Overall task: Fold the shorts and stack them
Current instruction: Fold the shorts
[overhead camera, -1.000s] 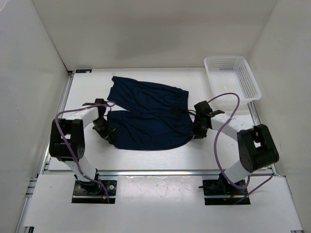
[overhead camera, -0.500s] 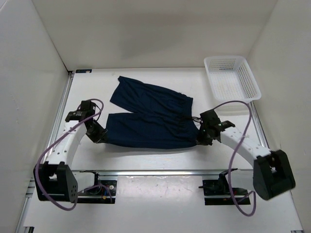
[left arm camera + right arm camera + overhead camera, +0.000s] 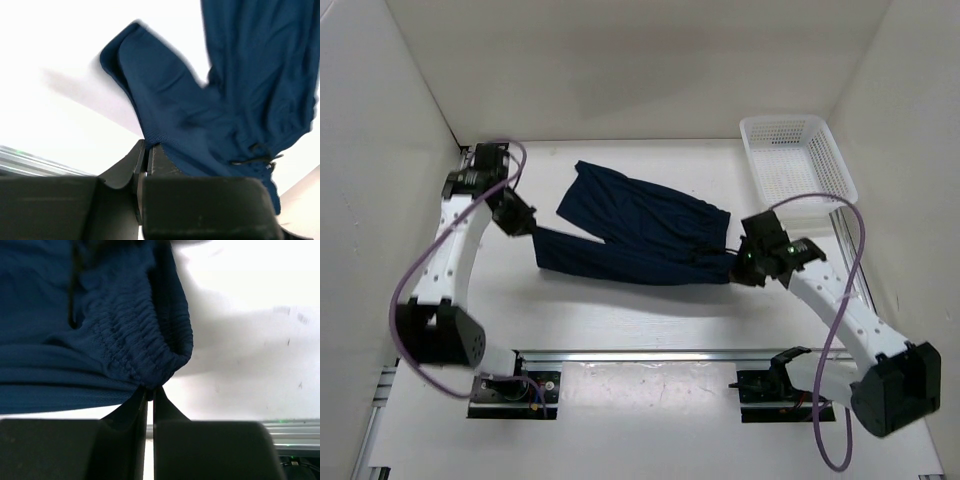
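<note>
Since the claws are doing all the work here, we'll start with them. Our left claw (image 3: 146,150) has its two black fingers pinched narrow on a bit of the dark navy-blue soft cloth shorts (image 3: 225,100), at the leg end of the fabric. From above, that left claw (image 3: 523,224) sits toward the far-left corner of the desk.

Our right claw (image 3: 149,392) is clamped just as tight on the gathered elastic waistband, with the cloth bunching up over the fingertips. From above, the right claw (image 3: 742,268) is over by the right edge, about halfway back.

Between the two, the shorts (image 3: 640,235) are drawn out into a long band across the middle of the flat white desk (image 3: 620,310). One leg runs to the left claw and the other points toward the far edge. We can just make out the thin dark drawstring (image 3: 252,154) near the waist in the left wrist view.

Further out, a white plastic mesh basket (image 3: 790,119) sits in the far-right corner, well apart from the cloth. Purple cables (image 3: 420,270) loop along both arms.
</note>
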Robot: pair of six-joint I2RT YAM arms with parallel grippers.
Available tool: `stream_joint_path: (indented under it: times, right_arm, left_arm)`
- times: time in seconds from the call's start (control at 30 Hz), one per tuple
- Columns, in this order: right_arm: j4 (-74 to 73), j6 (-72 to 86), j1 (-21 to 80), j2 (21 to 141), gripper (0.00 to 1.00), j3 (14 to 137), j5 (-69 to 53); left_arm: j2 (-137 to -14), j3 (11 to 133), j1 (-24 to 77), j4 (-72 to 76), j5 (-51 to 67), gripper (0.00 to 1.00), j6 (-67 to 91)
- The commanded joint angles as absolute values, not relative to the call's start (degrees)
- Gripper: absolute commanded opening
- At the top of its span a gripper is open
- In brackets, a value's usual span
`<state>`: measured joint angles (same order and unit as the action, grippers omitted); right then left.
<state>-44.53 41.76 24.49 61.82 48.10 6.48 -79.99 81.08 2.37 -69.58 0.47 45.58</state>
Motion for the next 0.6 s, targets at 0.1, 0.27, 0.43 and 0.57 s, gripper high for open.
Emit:
stream_joint_path:
  times: [0.1,0.27,0.43,0.57]
  right_arm:
    - [-46.67,37.79,23.56,74.95,0.0,62.12,16.52]
    - [-45.35,35.07,18.99,89.43,0.0,76.33,17.14]
    - [-45.08,33.22,15.39,103.34,0.72,92.96,15.03]
    - [-46.49,32.61,16.69,107.05,1.0,99.06,13.72]
  left_arm:
    - [-98.5,108.04,1.76,-69.17,-6.5,0.1,42.1]
    - [-117.47,131.96,1.76,-70.58,-3.87,0.1,40.25]
    - [-138.5,156.07,1.15,-65.24,6.48,0.39,37.62]
    - [-138.7,153.82,0.53,-58.72,9.86,1.0,36.31]
